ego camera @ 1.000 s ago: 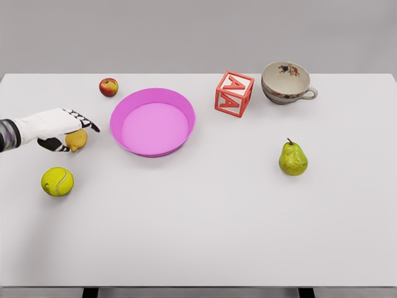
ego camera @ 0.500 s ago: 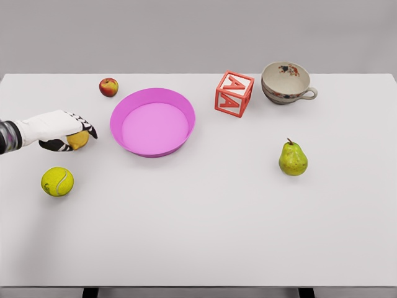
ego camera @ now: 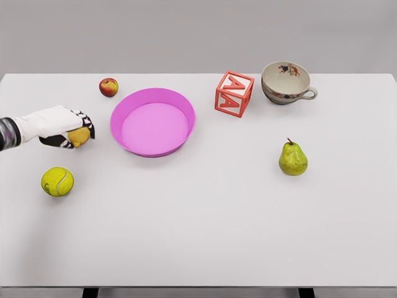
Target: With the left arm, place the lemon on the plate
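The yellow lemon [ego camera: 79, 136] sits at the table's left side, wrapped by the curled fingers of my left hand [ego camera: 73, 130], whose white arm enters from the left edge. Only part of the lemon shows beneath the fingers. The pink plate [ego camera: 152, 121], a shallow round dish, lies just right of the hand, a short gap away. My right arm is out of view.
A red apple [ego camera: 108, 87] lies behind the hand, a tennis ball [ego camera: 57, 181] in front of it. A red letter block [ego camera: 234, 93] and a patterned cup [ego camera: 286, 82] stand at the back right. A green pear [ego camera: 293, 158] stands to the right.
The left hand's fingers have curled down from an outstretched pose and closed around the lemon. The lemon seems slightly raised. Other objects have stayed put.
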